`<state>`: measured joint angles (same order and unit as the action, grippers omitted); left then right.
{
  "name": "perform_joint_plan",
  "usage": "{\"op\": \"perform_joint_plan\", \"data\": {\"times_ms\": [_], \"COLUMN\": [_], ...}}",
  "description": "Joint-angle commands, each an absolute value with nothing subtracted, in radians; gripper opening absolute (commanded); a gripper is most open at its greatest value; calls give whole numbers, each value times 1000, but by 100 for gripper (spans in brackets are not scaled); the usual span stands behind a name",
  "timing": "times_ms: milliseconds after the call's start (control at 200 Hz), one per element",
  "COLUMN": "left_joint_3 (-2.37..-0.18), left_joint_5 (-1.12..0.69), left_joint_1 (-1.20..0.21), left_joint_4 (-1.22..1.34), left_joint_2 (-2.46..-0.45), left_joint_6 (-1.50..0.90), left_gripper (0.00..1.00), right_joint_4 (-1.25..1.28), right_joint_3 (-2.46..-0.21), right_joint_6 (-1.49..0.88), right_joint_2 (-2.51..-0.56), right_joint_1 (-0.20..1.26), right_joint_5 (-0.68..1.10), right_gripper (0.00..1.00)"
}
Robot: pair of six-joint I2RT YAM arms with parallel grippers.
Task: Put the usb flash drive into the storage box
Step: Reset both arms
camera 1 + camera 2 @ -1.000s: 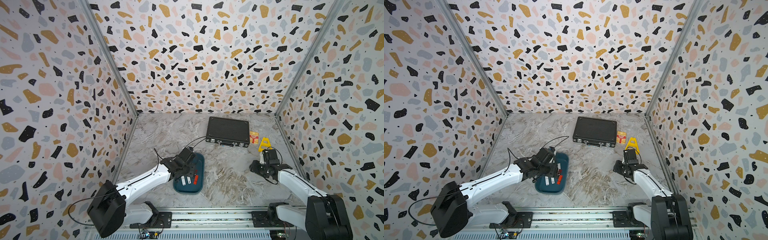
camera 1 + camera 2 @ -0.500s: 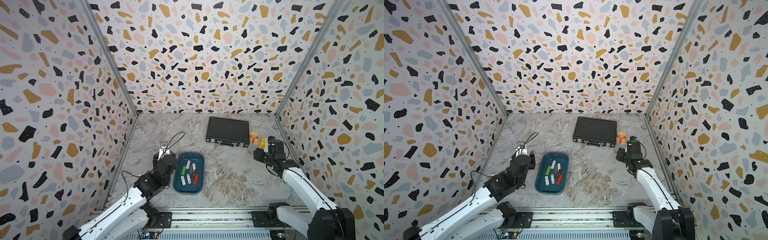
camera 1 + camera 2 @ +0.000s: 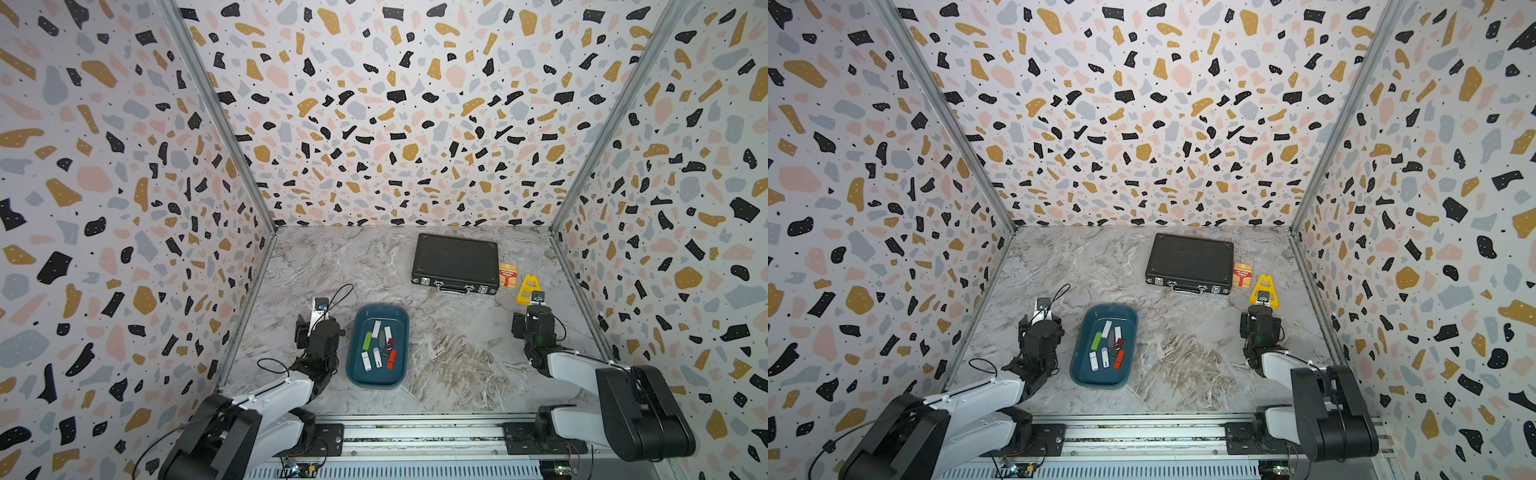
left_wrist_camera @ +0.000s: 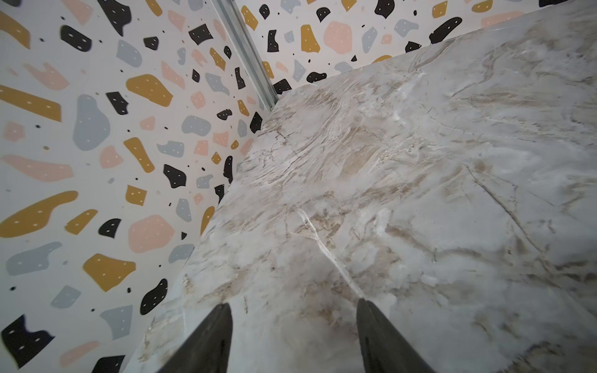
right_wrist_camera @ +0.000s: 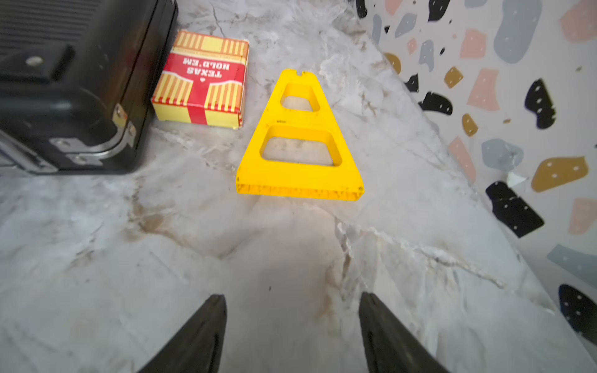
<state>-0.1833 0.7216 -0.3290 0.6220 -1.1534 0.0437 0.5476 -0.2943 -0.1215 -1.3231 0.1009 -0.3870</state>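
Note:
The storage box (image 3: 376, 310) (image 3: 1103, 311) is a dark teal tub on the marble floor, seen in both top views. Several usb flash drives lie inside it, among them a green one (image 3: 367, 340), a red one (image 3: 391, 360) and white ones (image 3: 365, 361). My left gripper (image 4: 294, 303) is open over bare floor, with nothing between its fingers. Its wrist (image 3: 319, 337) sits just left of the box. My right gripper (image 5: 292, 295) is also open and empty, and its wrist (image 3: 537, 328) is far to the right of the box.
A black ribbed briefcase (image 3: 455, 262) lies at the back. Beside it are a red and yellow card box (image 5: 202, 79) and a flat yellow triangular piece (image 5: 298, 176), just ahead of my right gripper. The left wall (image 4: 97, 161) is close to my left gripper.
My left gripper has pulled off the storage box to its left side and the arm has folded back. Both grippers have opened wider. The right arm has also folded back.

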Motion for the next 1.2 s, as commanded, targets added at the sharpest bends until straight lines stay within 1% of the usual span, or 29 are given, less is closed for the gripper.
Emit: {"op": "perform_joint_plan", "data": {"times_ms": [0, 25, 70, 90, 110, 175, 225, 230, 235, 245, 250, 255, 275, 300, 355, 405, 410, 420, 425, 445, 476, 526, 596, 656, 701, 786, 846, 906, 1196], "left_joint_3": [-226, -219, -226, -231, -240, -292, -277, -274, -272, -268, -267, -266, -271, -291, -321, -310, -309, -306, -305, -302, -306, -311, -313, -311, -311, -311, -311, -311, -314], "left_joint_5": [484, 444, 418, 413, 397, 348, 338, 333, 328, 319, 314, 309, 294, 276, 266, 264, 265, 266, 265, 264, 263, 262, 263, 263, 262, 263, 262, 264, 260], "left_joint_1": [-207, -175, -156, -155, -155, -155, -155, -155, -155, -155, -155, -155, -155, -155, -150, -146, -146, -146, -146, -146, -146, -146, -146, -146, -146, -146, -146, -146, -146], "left_joint_4": [866, 961, 1082, 1109, 1082, 820, 931, 948, 961, 980, 987, 991, 974, 909, 813, 862, 867, 877, 880, 888, 875, 848, 847, 856, 854, 854, 854, 854, 857], "left_joint_2": [-1267, -1337, -1451, -1481, -1474, -1381, -1425, -1430, -1435, -1445, -1447, -1449, -1449, -1435, -1410, -1424, -1426, -1429, -1430, -1430, -1428, -1420, -1420, -1423, -1422, -1424, -1423, -1423, -1430], "left_joint_6": [-13, -20, -4, 15, 18, -14, 17, 20, 21, 30, 33, 36, 41, 37, 23, 24, 24, 24, 24, 24, 25, 24, 23, 23, 24, 24, 24, 25, 25], "left_gripper": [65, 64, 62, 62, 62, 63, 64, 65, 69, 82, 90, 95, 99, 100, 100, 100, 100, 100, 100, 100, 100, 100, 100, 100, 100, 100, 100, 100, 100], "right_joint_4": [874, 923, 816, 823, 883, 1026, 1216, 1211, 1203, 1167, 1143, 1119, 1005, 939, 1047, 875, 866, 865, 871, 936, 999, 911, 949, 873, 902, 864, 913, 870, 897], "right_joint_3": [-306, -297, -316, -315, -299, -240, -215, -215, -215, -216, -218, -222, -244, -277, -287, -325, -328, -333, -332, -323, -306, -311, -325, -339, -344, -349, -342, -348, -345], "right_joint_6": [-69, -67, -81, -84, -78, -59, -38, -36, -36, -39, -41, -43, -55, -66, -27, -40, -42, -44, -43, -34, -25, -29, -21, -11, -2, -4, 0, -2, 0], "right_joint_2": [-1407, -1427, -1393, -1391, -1407, -1467, -1556, -1553, -1547, -1531, -1521, -1511, -1474, -1465, -1538, -1481, -1480, -1481, -1485, -1509, -1525, -1481, -1518, -1493, -1512, -1498, -1515, -1500, -1510], "right_joint_1": [59, 41, 34, 32, 29, 23, 22, 22, 23, 24, 24, 24, 23, 22, 23, 21, 21, 21, 22, 23, 22, 22, 23, 25, 25, 26, 26, 25, 26], "right_joint_5": [-403, -373, -339, -333, -324, -247, -256, -254, -250, -248, -247, -247, -249, -256, -204, -208, -209, -211, -211, -206, -193, -183, -170, -145, -134, -133, -131, -133, -133], "right_gripper": [70, 69, 68, 67, 66, 67, 66, 66, 66, 66, 66, 66, 66, 67, 67, 71, 76, 91, 96, 100, 100, 100, 100, 100, 100, 100, 100, 100, 100]}}
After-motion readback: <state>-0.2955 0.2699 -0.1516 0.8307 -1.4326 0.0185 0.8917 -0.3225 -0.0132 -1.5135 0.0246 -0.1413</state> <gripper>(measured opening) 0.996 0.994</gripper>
